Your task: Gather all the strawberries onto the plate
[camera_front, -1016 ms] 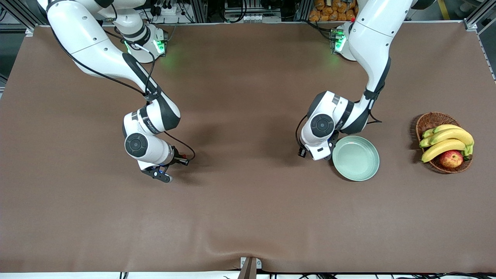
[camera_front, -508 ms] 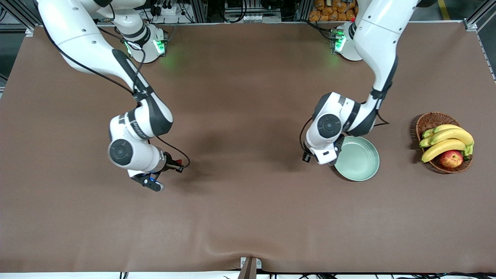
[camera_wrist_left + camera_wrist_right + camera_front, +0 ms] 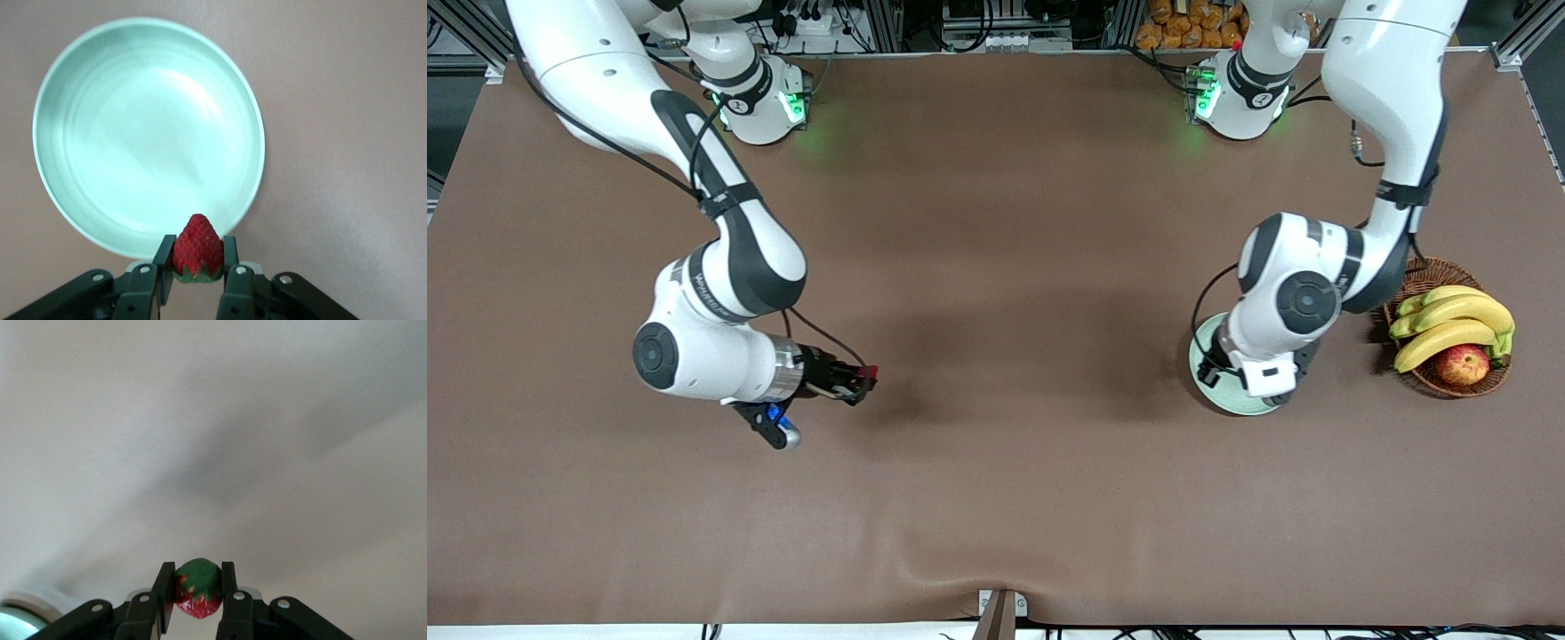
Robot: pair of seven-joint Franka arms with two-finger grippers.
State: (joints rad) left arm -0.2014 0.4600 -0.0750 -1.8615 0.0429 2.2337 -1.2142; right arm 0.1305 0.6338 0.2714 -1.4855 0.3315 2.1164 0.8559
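Left gripper (image 3: 197,275) first: its two fingers are pressed in on a strawberry (image 3: 197,249), which I see from the left wrist view as a small red berry with a pitted skin, pointed tip away from the wrist and a thin green fringe of leaves at the gripper end. It hangs over the plate (image 3: 1205,342), just inside the rim; none of the berry touches the dish. I read the plate as round, shallow, pale mint-green and glossy, with a raised rim and nothing lying in it. In the front view the left arm's wrist covers most of the plate and hides part of the gripper itself.

Right gripper (image 3: 865,380) is pinched on a second strawberry (image 3: 870,370); the right wrist view shows this one with its dark green cap turned outward and red flesh below, gripped on both flanks. It is in the air over bare brown table (image 3: 996,498), well apart from the plate, toward the right arm's end. I can find only these two strawberries in view.

Beside the plate, toward the left arm's end of the table, stands a brown wicker basket (image 3: 1414,277) holding bananas (image 3: 1449,324) and a red-yellow apple (image 3: 1463,364).
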